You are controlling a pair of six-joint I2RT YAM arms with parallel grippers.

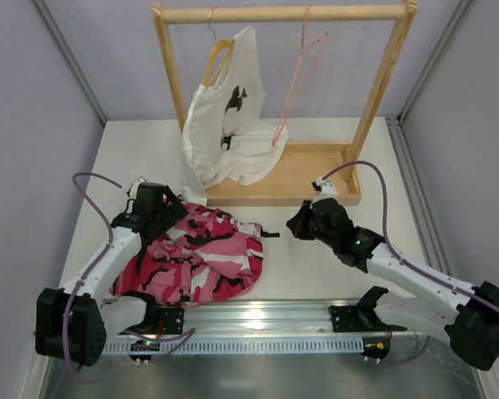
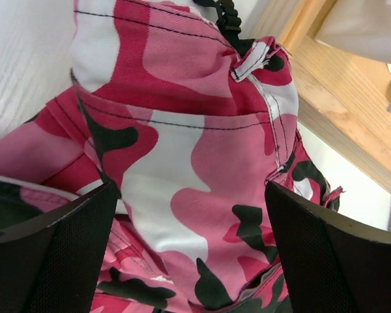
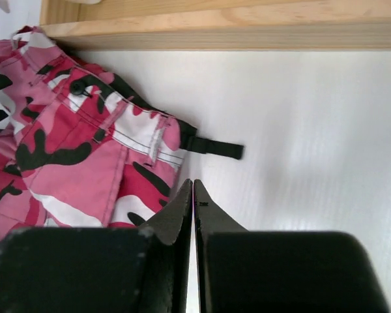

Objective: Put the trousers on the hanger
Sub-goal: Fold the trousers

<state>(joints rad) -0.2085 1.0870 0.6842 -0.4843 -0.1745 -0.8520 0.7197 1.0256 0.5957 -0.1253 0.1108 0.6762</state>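
The trousers [image 1: 200, 258] lie crumpled on the table in front of the rack, in pink, white and black camouflage. They fill the left wrist view [image 2: 182, 163] and show at the left of the right wrist view [image 3: 72, 143], with a black strap [image 3: 215, 147] sticking out. The pink wire hanger [image 1: 299, 79] hangs from the rack's rail at the right, bare. My left gripper [image 1: 168, 218] is open over the trousers' far left part, with cloth between its pads [image 2: 72, 248]. My right gripper [image 1: 298, 223] is shut and empty, just right of the trousers.
A wooden rack [image 1: 283, 12] stands at the back on a wooden base [image 1: 303, 179]. A white T-shirt with a black print [image 1: 229, 116] hangs on a wooden hanger [image 1: 218, 54] at its left. A metal rail [image 1: 258, 320] runs along the table's near edge.
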